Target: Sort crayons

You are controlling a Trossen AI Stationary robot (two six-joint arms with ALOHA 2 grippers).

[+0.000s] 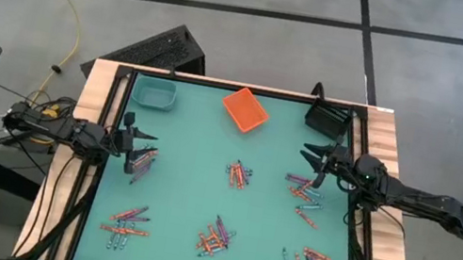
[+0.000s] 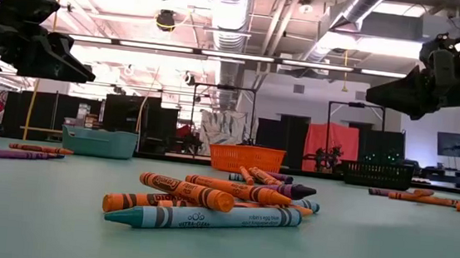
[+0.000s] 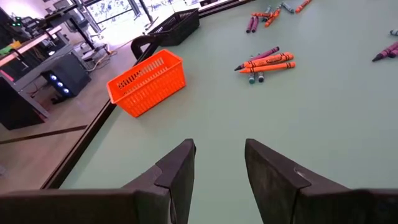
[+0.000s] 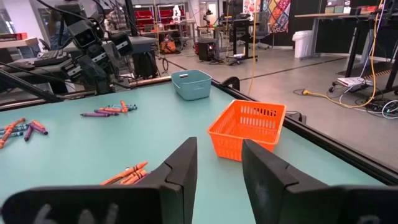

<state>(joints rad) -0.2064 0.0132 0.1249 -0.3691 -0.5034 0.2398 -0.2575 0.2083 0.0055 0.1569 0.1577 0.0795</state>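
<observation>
A green table seen from above, with crayons scattered across it in several small clusters: one near the middle, two toward the front, one at the left and two at the right. None appear to lie in a bin, though the bins' insides are hard to make out. Three small bins stand along the far edge: a teal bin at the left, an orange bin in the middle and a black bin at the right.

The left gripper hovers above the left cluster, its fingers parted by a narrow gap and holding nothing. The right gripper hangs over the right-hand cluster, fingers likewise slightly apart and empty.
</observation>
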